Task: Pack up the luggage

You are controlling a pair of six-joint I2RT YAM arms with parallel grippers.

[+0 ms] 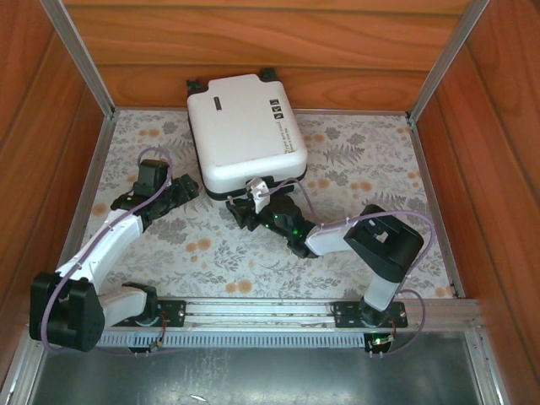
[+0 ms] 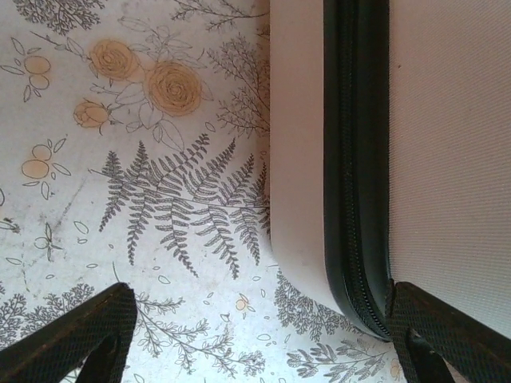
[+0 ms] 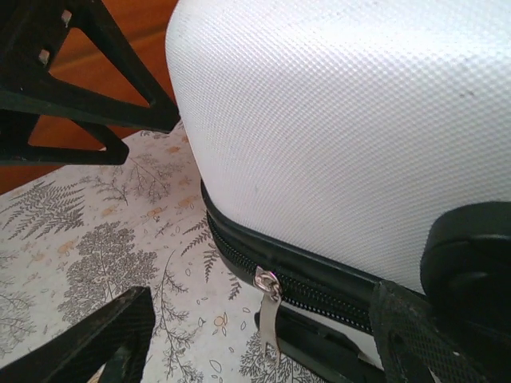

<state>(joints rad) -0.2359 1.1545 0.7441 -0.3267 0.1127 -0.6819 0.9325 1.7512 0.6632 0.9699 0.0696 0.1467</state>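
Mesh-textured black right claw (image 3: 267,339) gapes beside pebbled, rounded white luggage (image 3: 343,120).

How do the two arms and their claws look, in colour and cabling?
Both the left arm and right arm have white links, black joints and a lilac cable looping alongside. The left claw and right claw have black, textured fingers. Green lights glow on the right arm.
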